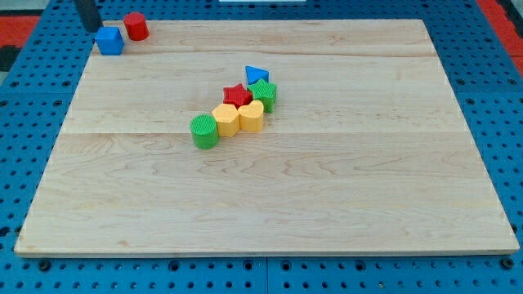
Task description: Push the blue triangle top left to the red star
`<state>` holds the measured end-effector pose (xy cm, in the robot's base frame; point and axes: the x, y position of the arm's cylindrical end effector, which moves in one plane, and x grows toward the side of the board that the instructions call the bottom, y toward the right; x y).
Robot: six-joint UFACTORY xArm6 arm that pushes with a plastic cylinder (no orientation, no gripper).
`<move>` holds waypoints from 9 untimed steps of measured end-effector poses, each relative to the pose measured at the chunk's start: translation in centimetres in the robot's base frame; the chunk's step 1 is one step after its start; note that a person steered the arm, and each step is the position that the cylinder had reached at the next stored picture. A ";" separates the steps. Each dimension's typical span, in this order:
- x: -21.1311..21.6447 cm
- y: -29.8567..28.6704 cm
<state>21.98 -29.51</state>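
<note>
Wooden board (327,196) lies on a blue pegboard bench, and nearly all the blocks sit in a tight cluster a little above its middle. At the cluster's top is the blue triangle (256,75), at about one o'clock from the red star (237,95) and just beside it, perhaps touching. A green block (264,94) sits at about three o'clock from the star, pressed close under the triangle; two yellow blocks (239,118) lie at about six o'clock from the star, and a green cylinder (204,131) ends the row at about seven o'clock. My tip (91,29) is a bare rod with nothing to open or close; it stands at the board's far corner at about ten o'clock from the cluster, well apart from it, just beside a blue cube (109,40) and near a red cylinder (136,26). The risk, as I judge it, is crowding: to carry the triangle round to the star's eleven o'clock side, my tip must come in from the triangle's right, and a push aimed too low would drive it into the star or green block and drag the whole row. Leaving the corner carelessly could also knock the cube. No containers are on the board, so nothing is held in any.
</note>
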 end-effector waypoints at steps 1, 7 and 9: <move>4.3 4.2; 6.5 20.7; 7.1 33.3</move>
<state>29.05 3.76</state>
